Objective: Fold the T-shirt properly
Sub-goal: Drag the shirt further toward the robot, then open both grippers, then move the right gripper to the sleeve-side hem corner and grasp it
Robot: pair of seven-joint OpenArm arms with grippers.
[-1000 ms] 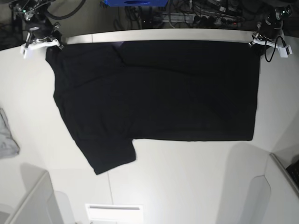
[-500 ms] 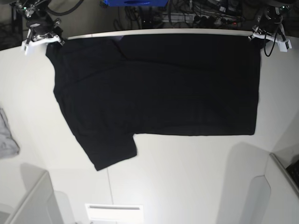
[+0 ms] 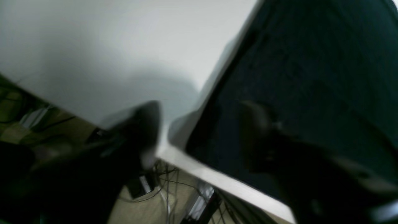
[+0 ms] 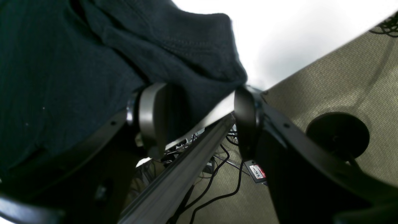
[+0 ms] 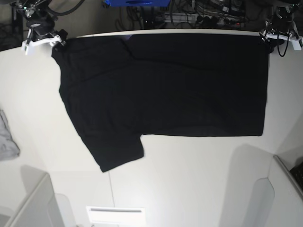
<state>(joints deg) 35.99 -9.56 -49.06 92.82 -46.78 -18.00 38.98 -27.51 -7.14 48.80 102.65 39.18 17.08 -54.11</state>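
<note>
The black T-shirt (image 5: 165, 90) lies spread flat, plain side up, on the white table (image 5: 189, 189), with its upper edge along the table's far edge and one sleeve (image 5: 118, 151) pointing to the front. My right gripper (image 5: 47, 39) is at the shirt's far left corner. In the right wrist view its jaws (image 4: 196, 124) stand apart with the bunched shirt corner (image 4: 192, 62) between them at the table edge. My left gripper (image 5: 274, 40) is at the far right corner. In the blurred left wrist view it (image 3: 199, 130) is open around the shirt's corner (image 3: 311, 62).
A small grey cloth (image 5: 7, 139) lies at the table's left edge. Grey panels stand at the front left (image 5: 33, 203) and front right (image 5: 284, 189). A white slotted part (image 5: 116, 215) sits at the front edge. Cables (image 5: 208, 12) hang behind the table.
Both grippers drew the shirt's far corners further back and slightly right, so its upper edge now lies along the table's far edge. The whole shirt shifted with them.
</note>
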